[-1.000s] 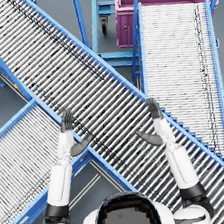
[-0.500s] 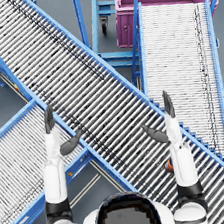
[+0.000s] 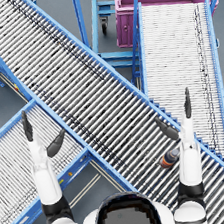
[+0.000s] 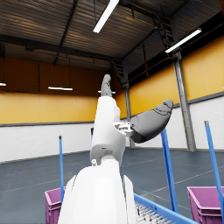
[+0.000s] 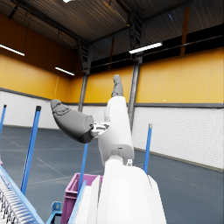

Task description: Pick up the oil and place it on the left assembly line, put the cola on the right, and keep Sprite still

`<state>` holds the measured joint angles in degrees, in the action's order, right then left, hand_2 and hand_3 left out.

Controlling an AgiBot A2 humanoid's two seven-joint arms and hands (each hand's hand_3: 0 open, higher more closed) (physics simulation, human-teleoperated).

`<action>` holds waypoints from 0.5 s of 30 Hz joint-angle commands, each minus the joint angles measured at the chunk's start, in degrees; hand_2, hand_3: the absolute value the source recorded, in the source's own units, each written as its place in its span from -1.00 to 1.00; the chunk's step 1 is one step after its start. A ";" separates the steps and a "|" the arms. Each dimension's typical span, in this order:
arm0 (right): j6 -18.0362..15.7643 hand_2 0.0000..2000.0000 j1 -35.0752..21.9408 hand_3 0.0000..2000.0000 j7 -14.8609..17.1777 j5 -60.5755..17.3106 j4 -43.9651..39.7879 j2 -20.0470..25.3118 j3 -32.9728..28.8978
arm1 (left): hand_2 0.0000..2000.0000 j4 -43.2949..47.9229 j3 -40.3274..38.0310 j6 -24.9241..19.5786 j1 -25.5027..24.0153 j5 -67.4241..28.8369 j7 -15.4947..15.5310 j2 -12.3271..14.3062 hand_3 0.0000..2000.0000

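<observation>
Only one bottle (image 3: 169,159) was in sight from where I stood, a dark one with an orange-red band. It lay on its side on the rollers of the middle conveyor (image 3: 80,88), close in to the robot. I took it for the cola, though it was too small to read.

It lay just beside the right forearm, nearer the body than the right robot hand (image 3: 182,123). That hand stood upright by the conveyor's far rail, fingers spread, holding nothing. The left robot hand (image 3: 38,142) was likewise spread and empty. It was at the edge of the left assembly line (image 3: 11,168), well apart from the bottle.

If it was the cola, the right robot hand would need to drop and draw in toward the body. It should close across the bottle's middle rather than the cap, since a bottle lying on rollers would likely roll away from a glancing touch. The lift should clear the blue rail before the swing to the right assembly line (image 3: 178,64). I saw no oil and no Sprite.
</observation>
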<state>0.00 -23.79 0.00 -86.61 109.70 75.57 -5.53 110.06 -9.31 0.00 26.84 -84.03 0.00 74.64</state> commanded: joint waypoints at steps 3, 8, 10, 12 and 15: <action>0.00 -1.00 0.23 -1.00 0.00 -0.78 0.06 0.12 -0.23 | -1.00 0.29 -0.20 0.00 0.32 -0.77 0.00 -0.03 -1.00; 0.00 -1.00 0.29 -1.00 0.00 -1.14 0.43 0.29 -0.56 | -1.00 0.61 -0.20 0.00 -0.22 -1.14 0.00 0.22 -1.00; 0.00 -1.00 0.64 -1.00 0.00 -1.18 0.66 0.42 -0.70 | -1.00 0.81 0.39 0.00 -0.64 -1.18 0.00 0.38 -1.00; 0.00 -1.00 1.05 -1.00 0.00 -1.20 0.36 0.55 -0.54 | -1.00 1.08 0.28 0.00 -0.60 -1.20 0.00 0.41 -1.00; 0.00 -1.00 1.27 -1.00 0.00 -1.22 0.45 0.66 -0.74 | -1.00 0.91 0.36 0.00 -1.24 -1.22 0.00 0.65 -1.00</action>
<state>0.00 -22.47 0.00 -87.83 110.16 76.26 -6.32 111.02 -8.91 0.00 25.55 -85.24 0.00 75.32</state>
